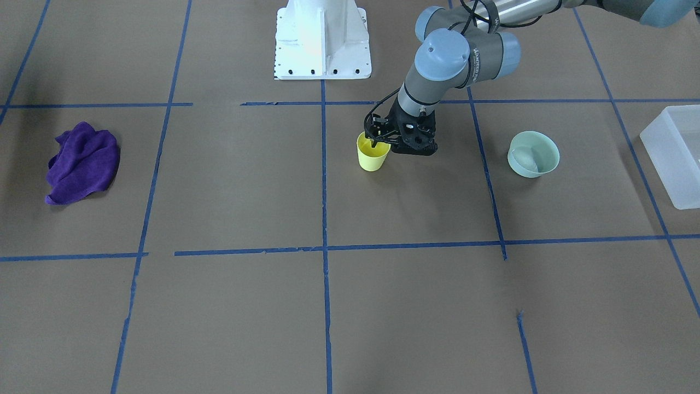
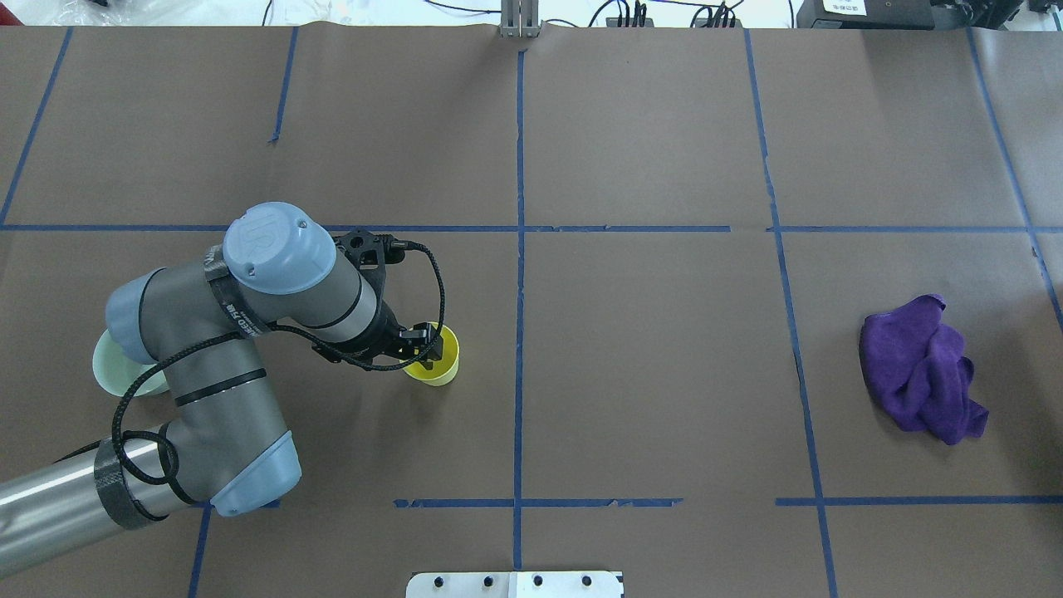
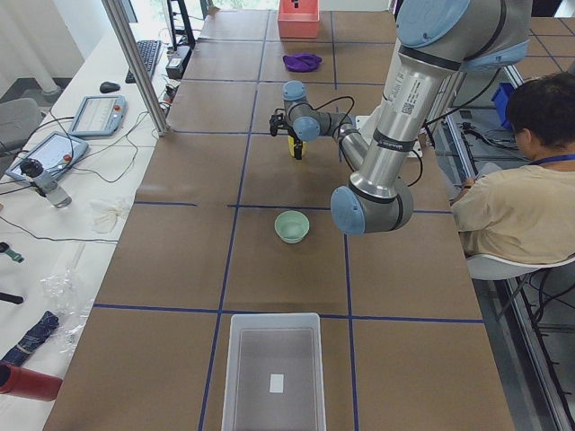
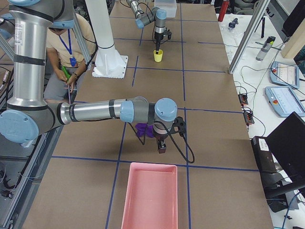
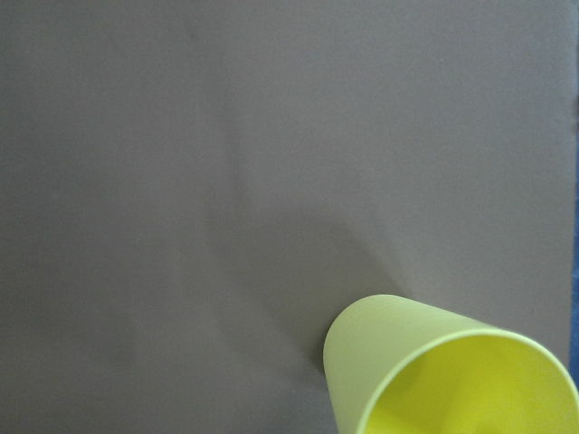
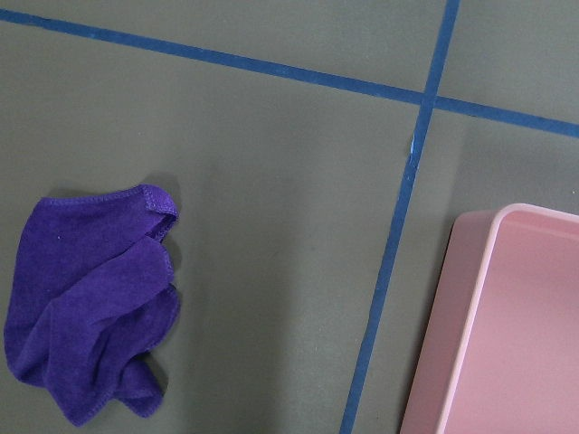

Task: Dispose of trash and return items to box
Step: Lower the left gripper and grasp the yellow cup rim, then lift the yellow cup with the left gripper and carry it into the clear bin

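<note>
Lighting's flat and even from overhead, so the brown worktop looks matte and shadows stay soft. The white base is blown out in the front-facing view, and the strip past the worktop's far edge in the overhead view clips to white too. The left wrist view is the mushy one: the cup sits too close, edges soft, with a faint shadow smeared beside it. The right wrist view is sharper but dim and greenish, and the cloth throws only a thin shadow. Both side views look wide-angle, with tape lines fanning out toward the near edge.
</note>
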You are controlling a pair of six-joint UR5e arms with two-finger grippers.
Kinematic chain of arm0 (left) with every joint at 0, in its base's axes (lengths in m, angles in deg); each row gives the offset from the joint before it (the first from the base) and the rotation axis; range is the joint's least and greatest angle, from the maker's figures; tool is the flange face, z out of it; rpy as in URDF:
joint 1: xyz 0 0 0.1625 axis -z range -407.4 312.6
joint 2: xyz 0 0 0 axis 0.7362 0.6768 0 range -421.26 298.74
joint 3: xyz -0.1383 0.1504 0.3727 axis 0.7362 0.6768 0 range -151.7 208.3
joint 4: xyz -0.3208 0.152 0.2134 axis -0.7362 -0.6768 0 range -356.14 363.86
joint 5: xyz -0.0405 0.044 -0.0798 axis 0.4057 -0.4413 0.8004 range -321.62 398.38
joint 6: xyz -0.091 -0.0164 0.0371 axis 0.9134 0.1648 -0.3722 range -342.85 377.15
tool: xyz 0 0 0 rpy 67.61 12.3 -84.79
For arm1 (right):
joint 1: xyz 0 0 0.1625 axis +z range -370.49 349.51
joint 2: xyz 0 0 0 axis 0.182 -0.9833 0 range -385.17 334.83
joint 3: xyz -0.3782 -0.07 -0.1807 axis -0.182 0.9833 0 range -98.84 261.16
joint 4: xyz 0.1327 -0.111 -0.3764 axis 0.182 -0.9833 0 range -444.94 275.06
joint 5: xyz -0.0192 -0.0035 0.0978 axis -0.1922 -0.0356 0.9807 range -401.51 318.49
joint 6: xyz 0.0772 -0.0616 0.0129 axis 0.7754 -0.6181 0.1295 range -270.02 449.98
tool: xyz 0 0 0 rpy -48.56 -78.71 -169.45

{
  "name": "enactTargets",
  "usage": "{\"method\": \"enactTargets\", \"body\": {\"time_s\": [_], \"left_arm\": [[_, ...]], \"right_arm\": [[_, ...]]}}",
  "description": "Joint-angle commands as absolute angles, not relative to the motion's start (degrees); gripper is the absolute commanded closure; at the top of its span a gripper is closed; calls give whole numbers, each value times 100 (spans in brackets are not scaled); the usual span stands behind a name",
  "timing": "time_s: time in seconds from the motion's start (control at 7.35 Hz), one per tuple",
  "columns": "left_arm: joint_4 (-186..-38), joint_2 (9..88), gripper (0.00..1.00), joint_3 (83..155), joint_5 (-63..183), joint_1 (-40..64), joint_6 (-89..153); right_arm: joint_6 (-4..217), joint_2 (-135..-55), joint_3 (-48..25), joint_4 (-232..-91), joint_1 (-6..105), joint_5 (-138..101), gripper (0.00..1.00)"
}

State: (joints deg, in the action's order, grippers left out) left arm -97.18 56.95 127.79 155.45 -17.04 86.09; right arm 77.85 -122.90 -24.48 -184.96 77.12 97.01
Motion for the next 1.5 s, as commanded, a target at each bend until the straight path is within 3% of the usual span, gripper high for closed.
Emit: {"method": "enactTargets", "body": {"time_s": [0.0,0.14,0.41,0.82,0.95,1.36], "left_arm": [[-9721,5739,95,12735,15553,-1708,8632],[-9738,5748,100,12770,15562,-1708,8632],[-9747,5669,100,13337,15580,-1665,8885],[-9599,5300,100,14193,15588,-728,8835],[-9581,5047,100,14438,15597,-411,8643],[-9299,3276,100,15344,15606,598,6155]], "right_arm": [[7785,-12290,-2448,-18496,7696,9701,0],[7785,-12290,-2448,-18496,7696,9701,0],[7794,-12290,-2439,-18496,7696,9927,0],[7794,-12290,-2439,-18505,7696,9956,0],[7794,-12290,-2439,-18505,7679,9956,0],[7785,-12229,-2457,-18312,7336,9929,0]]}}
